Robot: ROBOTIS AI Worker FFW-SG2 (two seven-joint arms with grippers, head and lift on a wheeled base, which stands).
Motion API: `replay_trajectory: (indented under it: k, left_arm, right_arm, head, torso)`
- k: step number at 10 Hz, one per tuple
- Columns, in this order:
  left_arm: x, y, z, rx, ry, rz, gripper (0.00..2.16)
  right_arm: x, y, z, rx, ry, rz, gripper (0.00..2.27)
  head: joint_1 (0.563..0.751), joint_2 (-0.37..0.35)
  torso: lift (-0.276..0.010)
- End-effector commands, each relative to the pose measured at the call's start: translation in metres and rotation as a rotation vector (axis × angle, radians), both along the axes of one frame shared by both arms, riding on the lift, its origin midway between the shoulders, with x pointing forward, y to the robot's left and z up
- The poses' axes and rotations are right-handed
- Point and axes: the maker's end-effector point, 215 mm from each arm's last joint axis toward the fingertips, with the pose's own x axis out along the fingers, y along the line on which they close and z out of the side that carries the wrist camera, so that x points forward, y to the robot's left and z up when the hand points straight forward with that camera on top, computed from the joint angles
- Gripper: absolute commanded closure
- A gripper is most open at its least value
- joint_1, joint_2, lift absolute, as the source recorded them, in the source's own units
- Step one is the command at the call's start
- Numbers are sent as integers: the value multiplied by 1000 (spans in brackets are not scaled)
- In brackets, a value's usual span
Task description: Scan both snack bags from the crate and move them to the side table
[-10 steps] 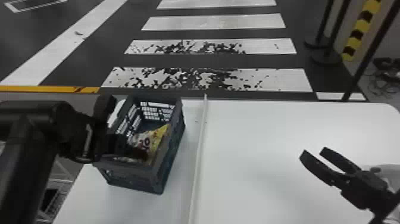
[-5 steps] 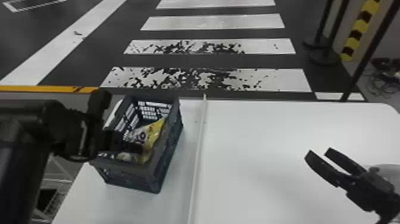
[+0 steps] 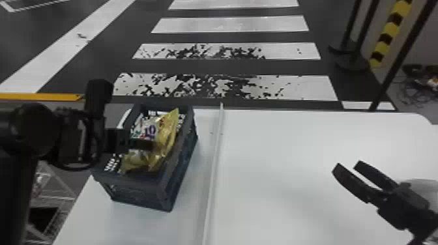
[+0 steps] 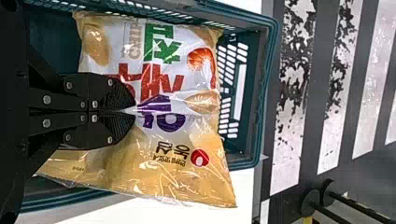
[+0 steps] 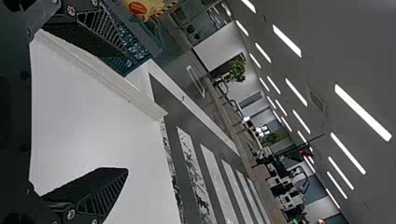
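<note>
One black left gripper (image 3: 150, 145): higher in the head view than half a second ago, its two flat fingers pressed together on the bag's printed face, pinching the plastic.
Black right gripper (image 3: 347, 166): over the table's right part, fingers spread with nothing between them, as before; slightly farther from the strip than in the first frame.
Yellow-and-white shiny snack bag (image 3: 168, 132): in the left gripper, at the crate's mouth, standing higher against its rim than before; whether its bottom has left the crate, I cannot tell.
Dark blue-green slotted plastic crate (image 3: 179, 176): on the table, left of the strip, still around the bag's lower part.
Long pale raised strip (image 3: 213, 172): between crate and right gripper.
White smooth table (image 3: 293, 182): under the crate.
</note>
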Motion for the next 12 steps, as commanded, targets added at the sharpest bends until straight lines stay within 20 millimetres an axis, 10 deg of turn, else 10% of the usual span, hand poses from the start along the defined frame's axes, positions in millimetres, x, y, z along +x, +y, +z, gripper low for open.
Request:
replay_trajectory:
  k: [1,12]
  left_arm:
    - [3,-12,17,-26,-40,-16,2142]
    - [19,-38,78,-58,-174,-66,2142]
  right_arm:
    - [0,-1,2,-2,-2,-1,120]
    - [-1,-5,5,3,3,-15,120]
  head:
    - [695,96]
    - [695,48]
  torso:
    - [-95]
    - [-95]
